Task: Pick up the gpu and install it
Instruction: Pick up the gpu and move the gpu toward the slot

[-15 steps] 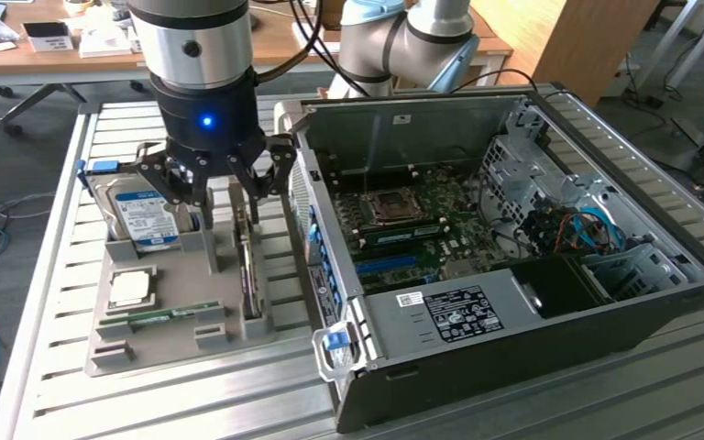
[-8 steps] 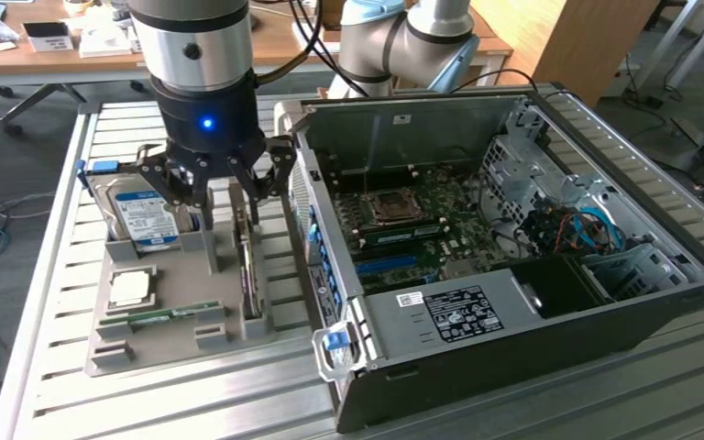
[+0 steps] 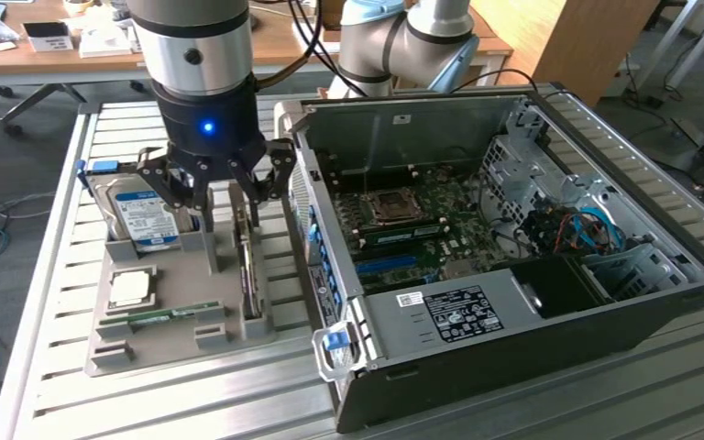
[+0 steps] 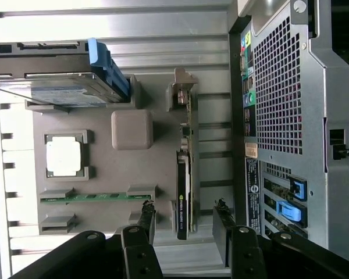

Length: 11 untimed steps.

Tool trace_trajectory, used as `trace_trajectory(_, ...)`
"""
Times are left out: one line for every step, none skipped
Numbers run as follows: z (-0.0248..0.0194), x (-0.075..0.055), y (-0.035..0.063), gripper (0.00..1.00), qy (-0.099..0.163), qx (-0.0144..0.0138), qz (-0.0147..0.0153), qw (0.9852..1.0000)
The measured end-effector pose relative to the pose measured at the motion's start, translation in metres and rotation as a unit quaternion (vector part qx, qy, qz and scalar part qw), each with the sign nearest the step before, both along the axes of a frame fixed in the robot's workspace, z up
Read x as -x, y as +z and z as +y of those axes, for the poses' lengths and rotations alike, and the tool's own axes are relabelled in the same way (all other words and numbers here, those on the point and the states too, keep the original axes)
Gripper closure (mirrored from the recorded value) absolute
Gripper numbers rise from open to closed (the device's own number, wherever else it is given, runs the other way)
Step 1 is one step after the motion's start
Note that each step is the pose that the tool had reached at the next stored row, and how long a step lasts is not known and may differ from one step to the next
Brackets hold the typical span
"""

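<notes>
Above the grey tray [image 4: 104, 174], the jaws hang spread wide, one finger [image 4: 146, 216] on each side of the gpu [image 4: 182, 192] and apart from it. The gpu stands on edge in the tray's slot along its side nearest the computer case [image 4: 291, 87].

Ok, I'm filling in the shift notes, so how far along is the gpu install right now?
Done: the open gripper is positioned over the gpu, one finger to each side. In hand: nothing; the gpu stands on edge in the gray holder, not gripped. Left: gripping it, lifting it and seating it in the open computer case.
</notes>
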State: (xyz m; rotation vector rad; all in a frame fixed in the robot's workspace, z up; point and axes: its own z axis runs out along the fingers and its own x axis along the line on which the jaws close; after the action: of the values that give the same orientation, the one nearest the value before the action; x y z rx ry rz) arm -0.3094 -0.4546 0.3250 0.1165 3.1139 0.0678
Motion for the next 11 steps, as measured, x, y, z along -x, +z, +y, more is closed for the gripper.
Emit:
trace_trajectory(0.0000, 0.0000, -0.0002, 0.47, 0.000, -0.0001, -0.0001, 1.0000)
trace_trajectory(0.0000, 0.0000, -0.0001, 0.47, 0.000, -0.0001, -0.0001, 1.0000)
trace_trajectory(0.0000, 0.0000, -0.0002, 0.47, 0.000, -0.0001, -0.0001, 1.0000)
trace_trajectory(0.0000, 0.0000, -0.0001, 0.47, 0.000, -0.0001, -0.0001, 1.0000)
trace_trajectory(0.0000, 0.0000, -0.0002, 0.47, 0.000, -0.0001, -0.0001, 1.0000)
trace_trajectory(0.0000, 0.0000, -0.0001, 0.47, 0.000, -0.0001, -0.0001, 1.0000)
trace_trajectory(0.0000, 0.0000, -0.0002, 0.47, 0.000, -0.0001, -0.0001, 1.0000)
trace_trajectory(0.0000, 0.0000, -0.0002, 0.47, 0.000, -0.0001, -0.0001, 1.0000)
trace_trajectory(0.0000, 0.0000, -0.0001, 0.47, 0.000, -0.0001, -0.0001, 1.0000)
trace_trajectory(0.0000, 0.0000, -0.0003, 0.47, 0.000, -0.0001, -0.0001, 1.0000)
trace_trajectory(0.0001, -0.0001, -0.0008, 0.47, 0.000, -0.0002, -0.0002, 1.0000)
